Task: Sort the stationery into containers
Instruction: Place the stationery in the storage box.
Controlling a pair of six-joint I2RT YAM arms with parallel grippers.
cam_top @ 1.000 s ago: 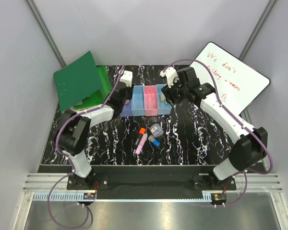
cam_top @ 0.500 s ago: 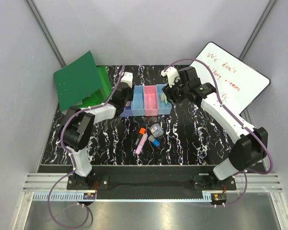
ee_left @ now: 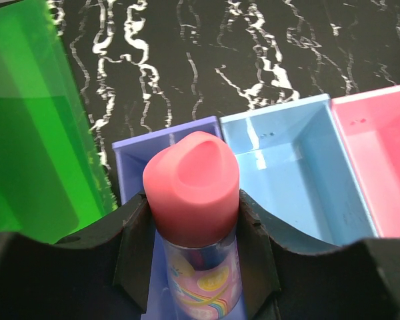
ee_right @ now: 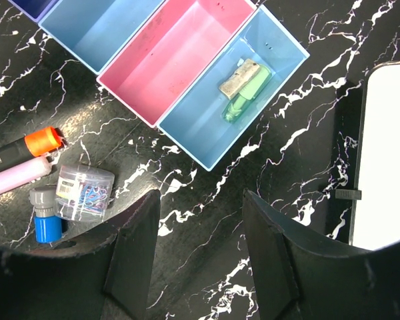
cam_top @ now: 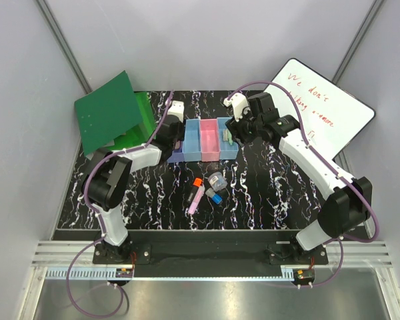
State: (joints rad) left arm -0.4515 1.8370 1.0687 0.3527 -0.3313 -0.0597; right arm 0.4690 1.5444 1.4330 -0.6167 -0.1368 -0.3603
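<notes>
My left gripper (ee_left: 193,223) is shut on a pink-capped stick with a rainbow label (ee_left: 193,180) and holds it over the purple-blue bin (ee_left: 130,157), the left end of the row of containers (cam_top: 210,155). My right gripper (ee_right: 201,207) is open and empty above the table, just to the right of the right light blue bin (ee_right: 207,130). That bin holds a green highlighter (ee_right: 248,95) and a beige piece (ee_right: 237,77). An orange-capped marker (ee_right: 28,145), a pink marker (ee_right: 17,179), a clear box of clips (ee_right: 85,192) and a blue piece (ee_right: 47,225) lie loose on the table.
A green folder (cam_top: 110,110) leans at the back left, close to the purple-blue bin. A whiteboard with red writing (cam_top: 320,107) leans at the back right. The inner light blue bin (ee_left: 287,167) and pink bin (ee_left: 380,153) show nothing inside. Grey walls close in the table.
My left arm has shifted slightly at the purple-blue bin, still holding the pink-capped stick. My right gripper has hardly moved beside the right bin.
</notes>
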